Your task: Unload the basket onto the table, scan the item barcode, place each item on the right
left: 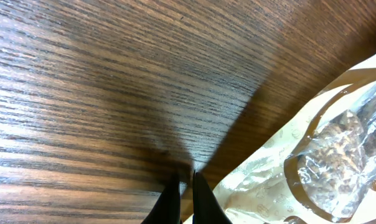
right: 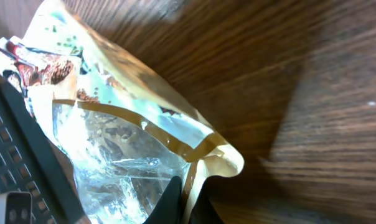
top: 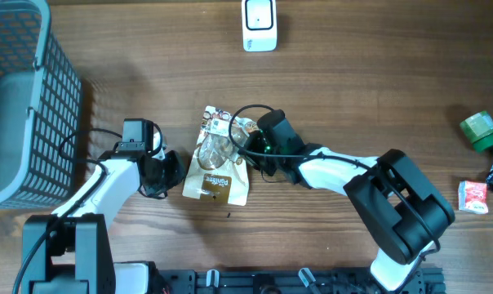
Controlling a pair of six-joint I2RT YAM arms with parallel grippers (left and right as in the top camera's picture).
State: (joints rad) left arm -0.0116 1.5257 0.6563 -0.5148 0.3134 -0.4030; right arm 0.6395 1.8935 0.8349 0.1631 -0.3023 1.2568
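Left of the pouch (top: 218,155), the left gripper (top: 175,170), jaws closed, is crowding the near side, and the basket (top: 18,106) is walling off the table (top: 353,82) beyond it. The right gripper (top: 245,151) is clamping the pouch's right edge. Beyond the pouch, bare table is lying open up to the scanner (top: 259,24).

The table (left: 113,74) under the left gripper (left: 185,177) is dark wood with fine straight grain and a soft sheen. Just right of its matt black fingers (left: 169,205), the pouch (left: 312,155) is glossy, crinkled plastic film with a clear window. Well to that gripper's left, the basket (top: 18,98) is matt grey plastic mesh.
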